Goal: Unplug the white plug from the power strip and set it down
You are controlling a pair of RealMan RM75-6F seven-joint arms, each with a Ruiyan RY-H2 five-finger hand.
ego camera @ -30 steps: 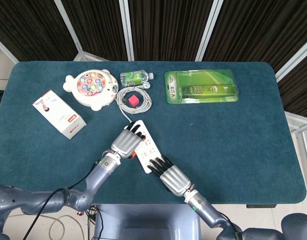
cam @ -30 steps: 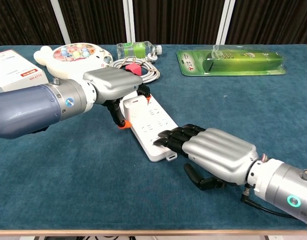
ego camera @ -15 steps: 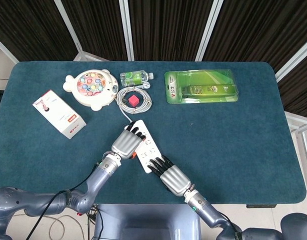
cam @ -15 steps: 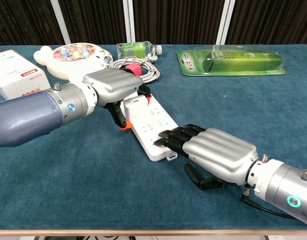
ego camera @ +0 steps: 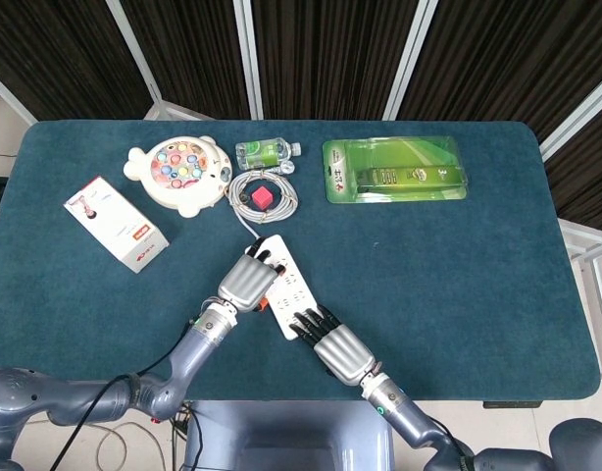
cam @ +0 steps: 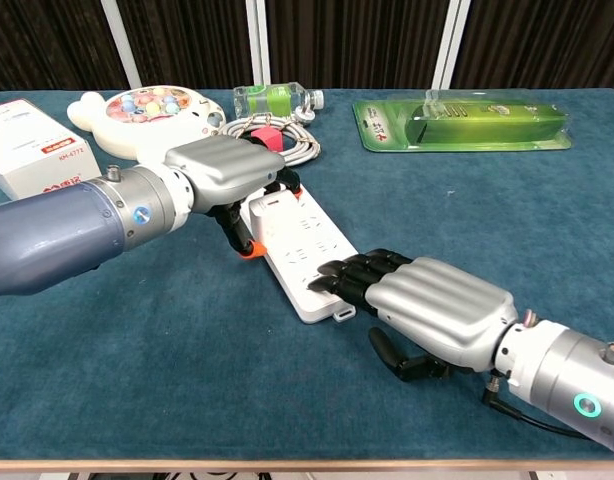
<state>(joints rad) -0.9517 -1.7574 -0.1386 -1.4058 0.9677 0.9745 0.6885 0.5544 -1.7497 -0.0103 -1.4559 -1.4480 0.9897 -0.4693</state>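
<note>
— Looking over the surface first: what is it?

— A table [ego camera: 458,275] under a dark teal cloth with rounded corners. Black curtains [ego camera: 330,59] hang behind it, with white frame bars standing between them.

— Where is the task's thing?

— The power strip [ego camera: 293,289] lies slantwise near the middle of the table. The white plug [cam: 270,205] sits in its far end, seen best from the chest view.

— And the hands?

— The left hand [ego camera: 247,283] is curled down over that far end, fingers bent around the plug. Whether they actually grip it, I cannot tell. The right hand [ego camera: 338,348] lies low with its fingers stretched out side by side, fingertips resting on the strip's near end and holding nothing.

— What lines the edges?

— Everything else keeps to the back and left. A fish-shaped toy [ego camera: 178,175], a lying bottle [ego camera: 265,151] and a green blister pack [ego camera: 394,170] sit along the far edge. A white box [ego camera: 117,224] lies towards the left edge. A coiled cable [cam: 302,148] with a pink cube [ego camera: 263,197] in its middle lies just beyond the strip.

— Open room?

— The whole right half in front of the green pack is bare cloth, as is the patch left of the strip, in front of the box.
</note>
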